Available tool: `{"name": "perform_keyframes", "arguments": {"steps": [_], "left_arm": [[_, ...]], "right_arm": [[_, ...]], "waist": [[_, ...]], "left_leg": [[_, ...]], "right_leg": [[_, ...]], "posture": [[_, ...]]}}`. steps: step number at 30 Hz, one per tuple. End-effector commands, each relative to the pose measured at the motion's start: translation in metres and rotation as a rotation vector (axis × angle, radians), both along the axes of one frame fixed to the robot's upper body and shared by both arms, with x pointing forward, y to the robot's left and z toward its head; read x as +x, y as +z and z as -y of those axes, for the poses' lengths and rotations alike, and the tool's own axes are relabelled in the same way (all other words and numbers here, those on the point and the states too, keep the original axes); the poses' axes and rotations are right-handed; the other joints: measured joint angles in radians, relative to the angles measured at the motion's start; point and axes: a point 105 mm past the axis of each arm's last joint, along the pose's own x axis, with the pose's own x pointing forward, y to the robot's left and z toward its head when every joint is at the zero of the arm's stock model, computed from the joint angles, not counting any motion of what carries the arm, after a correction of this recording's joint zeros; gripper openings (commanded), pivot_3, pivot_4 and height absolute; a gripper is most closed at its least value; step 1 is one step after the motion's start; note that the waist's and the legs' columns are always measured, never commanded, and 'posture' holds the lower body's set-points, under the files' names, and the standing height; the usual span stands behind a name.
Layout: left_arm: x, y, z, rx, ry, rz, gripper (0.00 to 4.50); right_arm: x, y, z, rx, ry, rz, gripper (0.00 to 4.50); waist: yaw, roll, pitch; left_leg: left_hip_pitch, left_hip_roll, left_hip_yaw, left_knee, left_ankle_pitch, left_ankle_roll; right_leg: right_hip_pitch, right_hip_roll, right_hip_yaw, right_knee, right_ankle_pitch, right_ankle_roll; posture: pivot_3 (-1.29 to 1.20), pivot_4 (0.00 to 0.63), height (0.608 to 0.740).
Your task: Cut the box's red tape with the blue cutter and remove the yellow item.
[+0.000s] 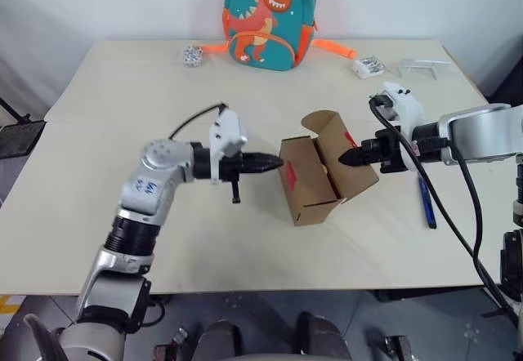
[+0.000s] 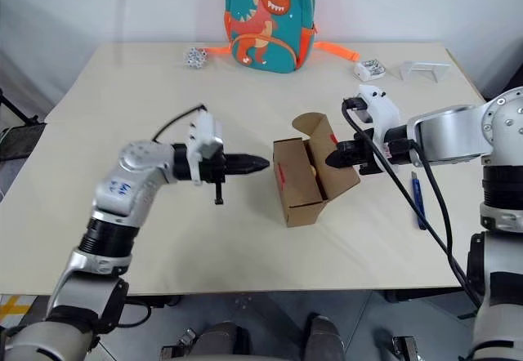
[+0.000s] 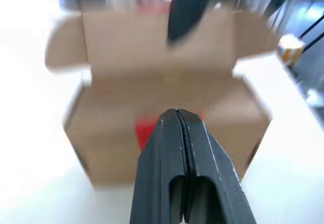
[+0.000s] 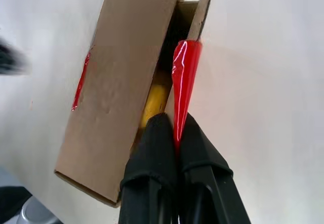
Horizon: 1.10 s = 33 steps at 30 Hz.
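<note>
Box (image 1: 315,180) inspection began at the right gripper (image 1: 346,157), found at the centre-right of the left eye view with its two black fingers pinched together on the raised lid flap (image 1: 353,158), clamping the flap's edge where a strip of red tape (image 4: 183,84) was folded over it. The left gripper (image 1: 275,163), just left of centre, had its fingers fully closed with nothing between them; its tip pointed at the box's near wall, touching it or very nearly so. In the left wrist view a red tape patch (image 3: 145,131) showed on that wall directly behind the closed fingertips.

Between the two grippers the box stood tilted on the table (image 1: 106,165), at mid-frame, lid open. The yellow item (image 4: 155,104) lay inside, visible through the gap under the flap in the right wrist view. The blue cutter (image 1: 426,202) lay flat on the table at the right of the frame, below the right forearm and apart from the box.

At the top centre of the frame a teal dinosaur backpack (image 1: 270,16) stood at the table's far edge, with a small patterned ball (image 1: 192,55) to its left and a small white object (image 1: 368,68) to its right.
</note>
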Motion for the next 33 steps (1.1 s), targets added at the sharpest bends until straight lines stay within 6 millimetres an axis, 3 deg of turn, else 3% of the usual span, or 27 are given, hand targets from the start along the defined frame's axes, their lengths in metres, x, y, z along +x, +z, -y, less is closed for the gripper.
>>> {"name": "perform_keyframes", "arguments": {"steps": [1,7,13,16,24,27,33], "left_arm": [[-0.006,0.013,0.016,-0.049,-0.045,0.009,0.00],[0.005,-0.024,0.050,0.035,0.000,-0.022,0.00],[0.011,-0.045,0.060,0.095,0.046,-0.018,0.00],[0.017,-0.050,0.052,0.122,0.102,-0.019,0.00],[0.018,-0.032,0.012,0.102,0.162,0.009,0.00],[0.015,-0.029,0.009,0.089,0.159,-0.004,0.00],[0.008,-0.040,0.022,0.091,0.126,-0.035,0.00]], "right_arm": [[0.005,-0.011,0.004,-0.032,-0.045,-0.008,0.01],[0.010,-0.013,0.000,-0.022,-0.054,0.003,0.01],[0.012,-0.015,-0.002,-0.022,-0.056,0.013,0.01],[0.012,-0.015,-0.002,-0.025,-0.055,0.017,0.01],[0.012,-0.013,0.005,-0.043,-0.073,0.034,0.01],[0.013,-0.013,0.006,-0.049,-0.076,0.036,0.01],[0.014,-0.012,0.004,-0.044,-0.070,0.041,0.01]], "waist": [[-0.001,0.000,0.000],[-0.013,-0.001,0.000],[-0.023,0.000,0.000],[-0.021,0.000,0.000],[-0.022,0.000,0.000],[-0.018,0.000,0.000],[-0.018,0.000,0.000]], "left_leg": [[0.000,0.000,0.000,0.000,0.000,0.000],[0.001,0.000,0.001,0.001,0.000,0.000],[0.000,0.000,0.001,-0.002,0.001,-0.001],[-0.002,0.000,0.001,-0.002,0.001,-0.002],[-0.003,0.000,0.002,-0.002,0.001,-0.002],[-0.003,0.000,0.002,-0.002,0.001,-0.002],[-0.003,0.000,0.002,-0.002,0.001,-0.002]], "right_leg": [[0.000,0.000,0.000,0.000,0.000,0.000],[0.000,0.000,0.001,0.001,0.000,0.000],[-0.003,0.000,0.001,0.002,0.000,0.000],[-0.006,0.000,0.001,0.003,0.000,0.000],[-0.006,0.000,0.001,0.003,0.000,0.000],[-0.006,0.000,0.001,0.003,0.000,0.000],[-0.006,0.000,0.001,0.003,0.000,0.000]], "posture": [[0.00,0.150,0.740],[0.00,0.150,0.740],[0.00,0.150,0.740],[0.00,0.150,0.740],[0.00,0.150,0.740],[0.00,0.150,0.740],[0.00,0.150,0.740]]}}
